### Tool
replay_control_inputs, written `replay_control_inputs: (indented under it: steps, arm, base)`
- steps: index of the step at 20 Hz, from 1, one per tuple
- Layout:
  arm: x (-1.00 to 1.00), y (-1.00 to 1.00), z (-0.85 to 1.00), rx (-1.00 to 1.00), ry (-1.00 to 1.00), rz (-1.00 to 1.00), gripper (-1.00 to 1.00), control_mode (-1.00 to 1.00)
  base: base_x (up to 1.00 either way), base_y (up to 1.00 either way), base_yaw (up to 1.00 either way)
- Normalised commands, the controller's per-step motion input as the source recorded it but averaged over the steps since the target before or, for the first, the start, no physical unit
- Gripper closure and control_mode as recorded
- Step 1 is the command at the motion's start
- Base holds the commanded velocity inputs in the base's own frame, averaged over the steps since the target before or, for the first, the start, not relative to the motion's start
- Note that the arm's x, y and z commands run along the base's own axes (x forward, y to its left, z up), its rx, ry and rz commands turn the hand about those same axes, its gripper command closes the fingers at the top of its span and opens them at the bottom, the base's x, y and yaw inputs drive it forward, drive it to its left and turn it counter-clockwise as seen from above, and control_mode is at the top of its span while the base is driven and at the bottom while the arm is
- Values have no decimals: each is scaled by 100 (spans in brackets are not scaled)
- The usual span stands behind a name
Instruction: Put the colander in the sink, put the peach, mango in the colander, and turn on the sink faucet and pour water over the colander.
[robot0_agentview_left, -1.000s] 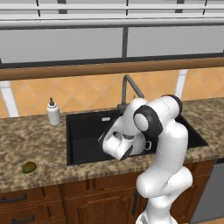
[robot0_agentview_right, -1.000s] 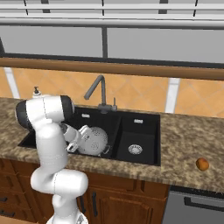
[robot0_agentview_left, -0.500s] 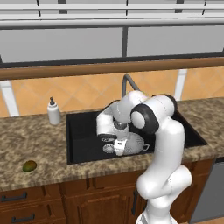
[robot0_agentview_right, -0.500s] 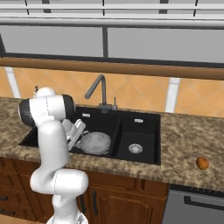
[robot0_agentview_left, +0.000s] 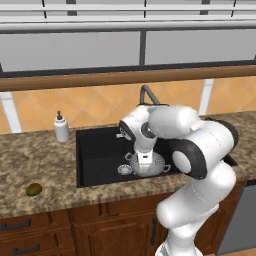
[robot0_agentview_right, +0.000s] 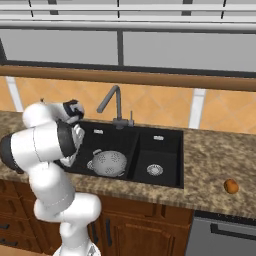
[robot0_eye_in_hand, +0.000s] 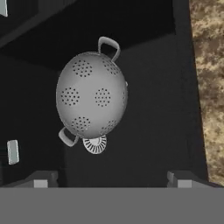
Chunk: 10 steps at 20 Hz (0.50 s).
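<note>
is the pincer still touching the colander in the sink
Apart. In the hand view the pincer stands open, and bare black sink floor shows between its tips and the colander, which lies free in the basin.

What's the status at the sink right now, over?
Hand open, empty, above the sink. Colander sits in the basin beside the drain. Mango and peach on the counter. Nothing in the way.
</note>
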Motion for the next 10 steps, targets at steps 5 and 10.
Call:
replay_control_inputs:
  steps: [5, 10]
  arm:
    - [-58, 69, 100, -22, -1, 22, -100, -100]
    - [-52, 34, 100, -10, -5, 30, -100, -100]
  base:
    - [0, 0, 0]
    - [0, 0, 0]
